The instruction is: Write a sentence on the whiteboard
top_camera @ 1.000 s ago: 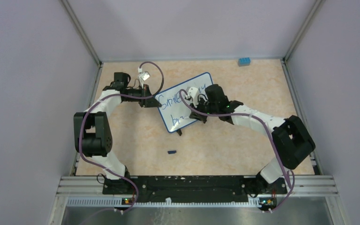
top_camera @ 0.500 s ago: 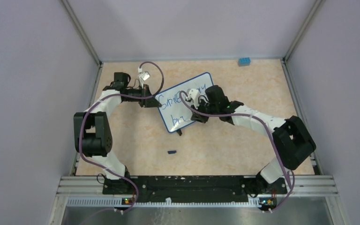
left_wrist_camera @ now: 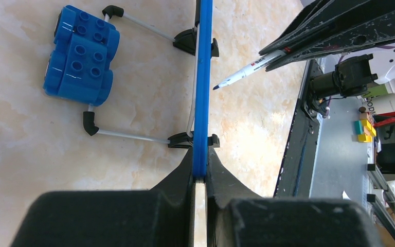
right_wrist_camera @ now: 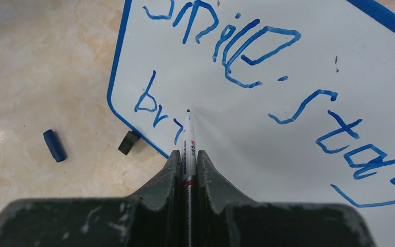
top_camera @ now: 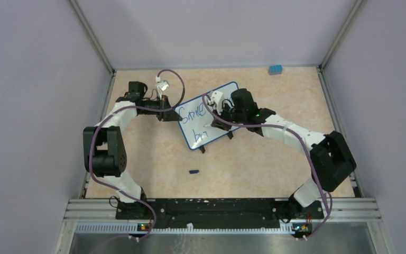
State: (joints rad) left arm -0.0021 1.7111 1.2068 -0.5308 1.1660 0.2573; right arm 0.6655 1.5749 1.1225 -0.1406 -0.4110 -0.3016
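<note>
A: Where's the board (top_camera: pixel 191 129)?
B: Standing on the table (top_camera: pixel 254 159), btw the two grippers. Left gripper (left_wrist_camera: pixel 200 177) is pressed together on its blue edge, and the board runs straight out ahead of it. Right gripper (right_wrist_camera: pixel 187 154) pinches the marker (right_wrist_camera: pixel 187 136), w/ the board face directly in front of the tip.
A: Progress?
B: Sentence (right_wrist_camera: pixel 235 46): "Smile stay" is done on the top line. 2nd line has "br" plus one short stroke just left of the tip, prob. the start of the "i". I'd say approx. two-thirds done, w/ "ight" left.
A: Tip on the board?
B: Left wrist view shows a slight gap to the blue edge, so prob. lifted. Angle's poor, can't be sure.
A: Hidden bits?
B: Top view: right arm covers mid-board, so no reading there. Right wrist view cuts off the end of "stay" and the board's right side. Left wrist view gets the board edge-on, no writing at all. Small stuff: foot (right_wrist_camera: pixel 129 142) just left of the right gripper, cap (right_wrist_camera: pixel 54 145) further left on the table.
</note>
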